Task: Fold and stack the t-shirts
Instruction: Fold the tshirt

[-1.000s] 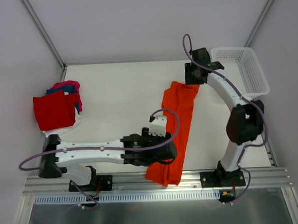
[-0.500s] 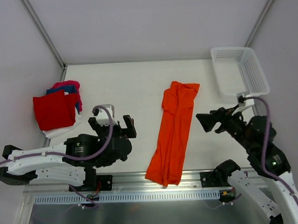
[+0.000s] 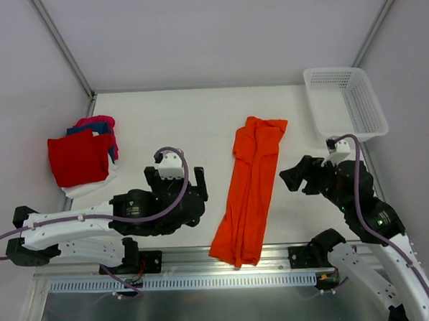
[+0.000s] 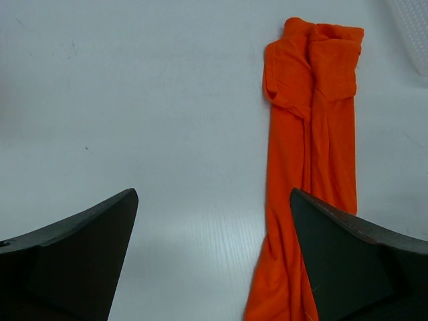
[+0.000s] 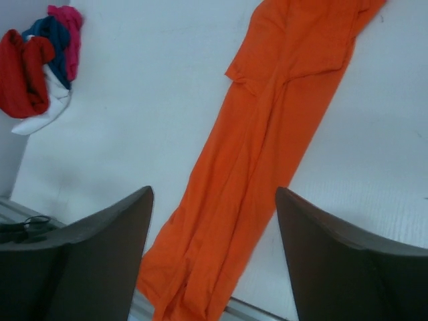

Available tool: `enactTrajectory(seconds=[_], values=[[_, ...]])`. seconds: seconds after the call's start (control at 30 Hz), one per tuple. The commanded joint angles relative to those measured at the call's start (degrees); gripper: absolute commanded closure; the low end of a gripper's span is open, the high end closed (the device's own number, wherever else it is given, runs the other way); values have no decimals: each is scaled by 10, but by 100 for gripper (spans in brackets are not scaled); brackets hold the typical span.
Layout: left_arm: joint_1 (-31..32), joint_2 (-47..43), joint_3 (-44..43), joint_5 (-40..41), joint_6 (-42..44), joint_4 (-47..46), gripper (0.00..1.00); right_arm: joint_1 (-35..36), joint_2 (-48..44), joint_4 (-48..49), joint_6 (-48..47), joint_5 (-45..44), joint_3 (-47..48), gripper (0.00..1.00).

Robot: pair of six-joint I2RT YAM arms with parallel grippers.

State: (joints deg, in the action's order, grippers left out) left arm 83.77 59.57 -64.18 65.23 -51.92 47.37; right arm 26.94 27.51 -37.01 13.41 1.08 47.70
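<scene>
The bright orange t-shirt [image 3: 250,187] lies folded into a long narrow strip down the middle of the table, its near end at the front edge. It also shows in the left wrist view [image 4: 311,147] and the right wrist view [image 5: 267,154]. My left gripper [image 3: 177,185] [image 4: 212,200] hovers open just left of the strip, holding nothing. To the strip's right, my right gripper [image 3: 299,174] [image 5: 214,194] hangs open and empty above it. A pile of t-shirts with a red one [image 3: 78,159] [image 5: 23,70] on top sits at the far left, over blue [image 3: 90,128], magenta and white [image 3: 86,186].
A white mesh basket [image 3: 345,103] stands at the back right corner. A metal rail [image 3: 227,264] runs along the table's near edge, with both arm bases bolted to it. Grey walls close in the table at the left, back and right.
Both grippers let go of the orange t-shirt's ends and opened. The left arm pulled back to the left, the right arm drew back toward its base. The shirt lies still.
</scene>
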Motion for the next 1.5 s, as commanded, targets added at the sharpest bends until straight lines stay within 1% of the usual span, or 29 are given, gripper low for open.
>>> enactTrajectory(seconds=[0.0,0.03,0.07,0.1,0.13,0.17,0.2,0.23,0.27,0.3,0.33,0.37,0.4,0.47,0.5,0.53,0.57,0.6,0.63,0.73,0.87,1.03,1.17,1.33,1.47], values=[[-81,-10,23,-144,76,-107,2,4,102,40,-4,-90,43,41],[-104,-10,34,-200,88,-127,11,3,139,37,-12,-100,43,50],[-119,-14,44,-284,79,-145,26,3,179,34,-19,-111,78,61],[-127,-13,56,-308,69,-161,46,3,219,30,-22,-121,98,78],[-130,-10,74,-319,56,-170,77,3,302,20,-30,-134,121,84],[-130,11,79,-337,28,-169,89,3,344,19,-38,-134,165,89],[-131,25,84,-345,22,-168,97,3,385,19,-44,-141,187,100],[-131,40,91,-355,14,-167,100,1,423,16,-47,-159,211,99],[-131,74,92,-367,-6,-165,100,0,495,17,-59,-164,234,100],[-131,91,94,-397,-17,-166,100,-8,531,15,-65,-167,285,100],[-130,109,94,-414,-25,-166,100,-14,565,1,-70,-162,315,99],[-126,145,92,-428,-36,-167,100,-21,627,-5,-75,-159,344,100],[-121,161,89,-438,-41,-167,100,-31,655,-8,-80,-152,394,99],[-109,201,79,-448,-55,-167,100,-43,709,-32,-82,-144,446,99],[-97,212,75,-452,-58,-169,100,-55,759,-40,-88,-143,471,100],[-91,220,65,-459,-59,-168,100,-61,783,-66,-88,-142,523,99],[-85,235,61,-463,-60,-167,100,-67,809,-79,-92,-137,549,100],[-77,240,57,-469,-60,-169,100,-77,855,-92,-95,-134,574,99],[-72,244,50,-473,-62,-169,100,-80,876,-114,-96,-136,618,99],[-59,254,43,-490,-65,-171,100,-87,938,-146,-103,-152,679,100],[-55,259,44,-503,-71,-173,100,-89,989,-175,-106,-165,706,99],[-55,273,45,-511,-66,-182,100,-88,999,-170,-100,-160,670,100],[-55,300,35,-525,-58,-192,100,-87,1018,-170,-98,-154,669,100],[-59,338,37,-570,-49,-231,100,-87,1048,-177,-94,-141,709,99],[-68,355,48,-591,-48,-258,100,-87,1076,-185,-90,-132,745,99]])
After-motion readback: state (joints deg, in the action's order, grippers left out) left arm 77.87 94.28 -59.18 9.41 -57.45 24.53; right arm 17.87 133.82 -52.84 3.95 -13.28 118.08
